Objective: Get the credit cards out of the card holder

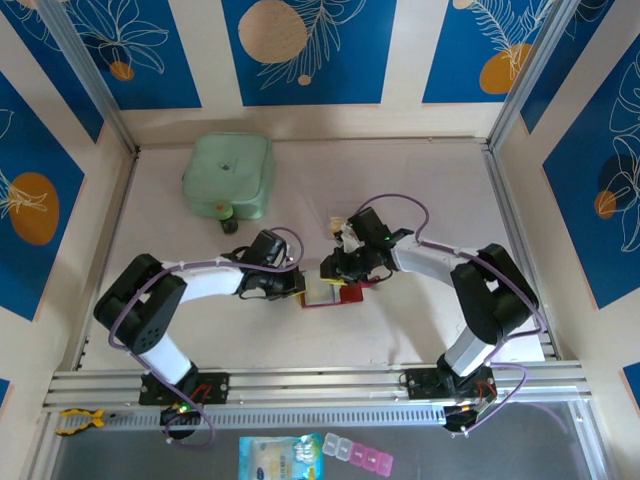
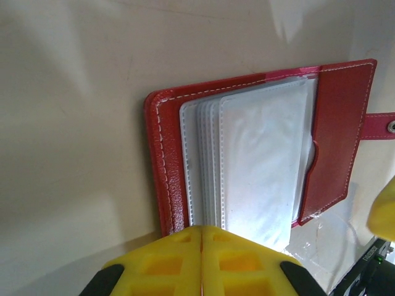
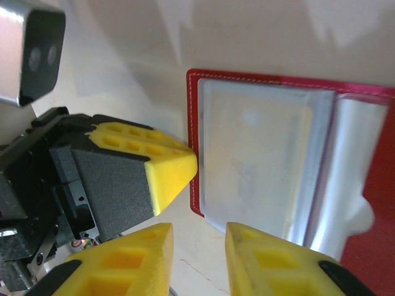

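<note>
- The card holder [image 1: 350,293] lay open and flat on the pale desk [image 1: 400,330], near the middle, between the two arms.
- From the left wrist, the card holder [image 2: 163,172] showed a red stitched cover, a fanned stack of clear plastic sleeves [image 2: 259,166] and a red inner pocket on the right. Its snap tab [image 2: 379,125] stuck out at the right edge.
- The left pincer [image 2: 202,233] was closed, its yellow pads meeting along one seam with no gap. Its tip sat on the near edge of the card holder.
- From the right wrist, a yellow fingertip [image 3: 168,168] of that left pincer touched the red border of the card holder [image 3: 379,160].
- The right pincer [image 3: 197,237] was open, with bare desk showing through the gap. One finger [image 3: 271,259] overlapped the lower edge of the top sleeve [image 3: 247,123]; the other stood just off the cover.
- A pale credit card [image 3: 296,154] with a yellowish tint showed through that top sleeve, inside the card holder. How many cards the sleeves held I could not tell.
- From above, the left pincer [image 1: 292,284] met the card holder's left end and the right pincer [image 1: 335,270] hung over its far edge.
- A loose clear plastic piece [image 2: 321,240] lay on the desk just beside the red pocket.
- A mint-green case [image 1: 230,175] sat well apart, at the far left of the desk.
</note>
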`<state>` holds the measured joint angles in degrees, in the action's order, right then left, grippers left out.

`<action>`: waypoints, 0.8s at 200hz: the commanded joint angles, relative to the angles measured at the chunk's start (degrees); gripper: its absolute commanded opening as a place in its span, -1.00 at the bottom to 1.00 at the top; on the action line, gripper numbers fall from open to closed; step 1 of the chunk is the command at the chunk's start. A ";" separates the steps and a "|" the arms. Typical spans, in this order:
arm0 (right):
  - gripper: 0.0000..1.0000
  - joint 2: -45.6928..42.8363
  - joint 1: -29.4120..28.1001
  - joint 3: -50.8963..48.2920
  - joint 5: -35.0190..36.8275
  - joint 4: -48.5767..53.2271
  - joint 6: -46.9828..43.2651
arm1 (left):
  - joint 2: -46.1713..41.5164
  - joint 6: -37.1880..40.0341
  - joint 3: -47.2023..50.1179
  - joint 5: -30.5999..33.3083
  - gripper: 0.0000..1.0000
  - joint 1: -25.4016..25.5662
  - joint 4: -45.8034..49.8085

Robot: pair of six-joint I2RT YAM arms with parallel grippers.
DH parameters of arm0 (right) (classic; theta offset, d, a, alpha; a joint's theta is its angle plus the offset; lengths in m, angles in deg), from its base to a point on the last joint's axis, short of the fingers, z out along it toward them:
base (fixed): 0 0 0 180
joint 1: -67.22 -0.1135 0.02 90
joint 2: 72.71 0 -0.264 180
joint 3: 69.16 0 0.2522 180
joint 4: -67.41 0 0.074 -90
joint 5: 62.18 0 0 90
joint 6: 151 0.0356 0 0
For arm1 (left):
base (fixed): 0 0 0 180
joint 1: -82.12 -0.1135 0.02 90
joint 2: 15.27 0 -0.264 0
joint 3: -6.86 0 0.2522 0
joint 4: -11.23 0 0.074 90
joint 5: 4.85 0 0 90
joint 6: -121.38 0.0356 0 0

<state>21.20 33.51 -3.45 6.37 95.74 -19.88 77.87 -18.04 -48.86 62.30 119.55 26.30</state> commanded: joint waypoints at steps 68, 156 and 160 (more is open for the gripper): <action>-0.36 4.88 -2.41 1.95 0.35 0.20 1.27 | 0.62 1.17 -0.90 2.65 -0.83 0.46 3.36; -0.38 7.33 -2.50 1.94 2.05 -0.37 0.27 | 0.96 1.99 -1.98 2.90 -0.84 0.45 4.83; -0.38 7.34 -2.48 2.00 2.46 -0.04 0.29 | 0.97 2.06 -1.98 2.90 -0.84 0.44 4.85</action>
<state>27.80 31.32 -2.78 7.90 94.91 -18.98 77.94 -17.56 -49.31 64.24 119.55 29.05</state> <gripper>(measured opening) 0.311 0.082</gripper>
